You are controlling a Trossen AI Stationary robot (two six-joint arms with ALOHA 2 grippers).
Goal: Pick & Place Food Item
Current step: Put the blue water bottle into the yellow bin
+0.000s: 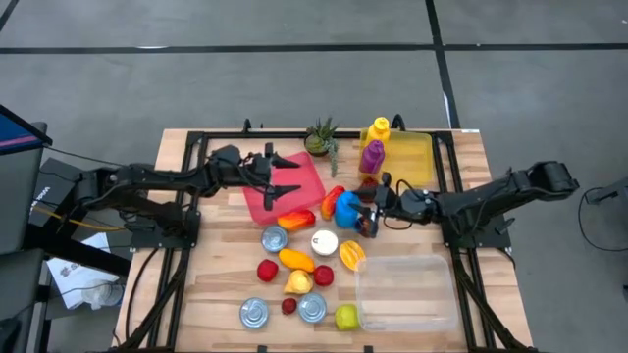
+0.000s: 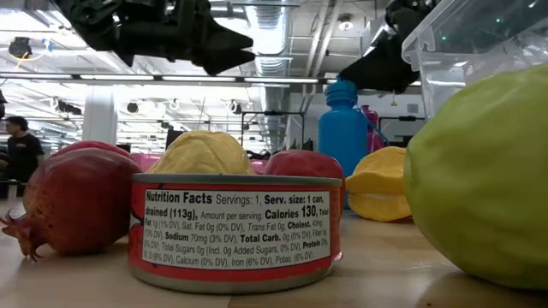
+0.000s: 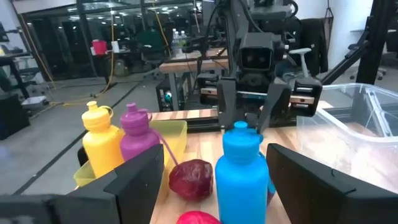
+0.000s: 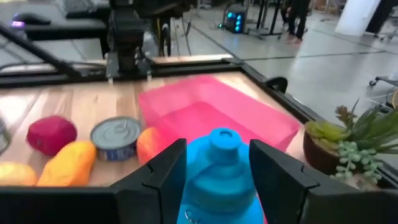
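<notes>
- My right end effector [image 1: 367,218] reaches in from the right of the desk [image 1: 206,304], its fingers [image 4: 163,171] set on either side of the blue bottle [image 4: 219,171], one at each flank of the neck; I cannot tell whether they press it.
- The blue bottle [image 1: 347,207] stands upright in the middle of the desk, just right of the pink tray [image 1: 285,188].
- My left end effector [image 1: 280,176] hangs over the pink tray with its fingers [image 3: 134,180] spread wide and nothing between them.
- Beyond the blue bottle, at the far side, a purple bottle [image 1: 371,157] and a yellow bottle [image 1: 378,130] stand by the yellow tray [image 1: 417,162], with a small potted plant [image 1: 320,137] to their left.
- Near the blue bottle lie loose foods: a dark red fruit [image 3: 191,179], an orange piece [image 1: 295,259], a yellow half [image 1: 351,254], and red fruits [image 1: 267,269].
- Cans [image 1: 275,238] lie among them; one labelled can [image 2: 235,231] sits at the near edge beside a green fruit [image 1: 345,316].
- A clear plastic bin [image 1: 407,289] rests at the near right.
- A person [image 2: 19,154] stands far off in the room.
</notes>
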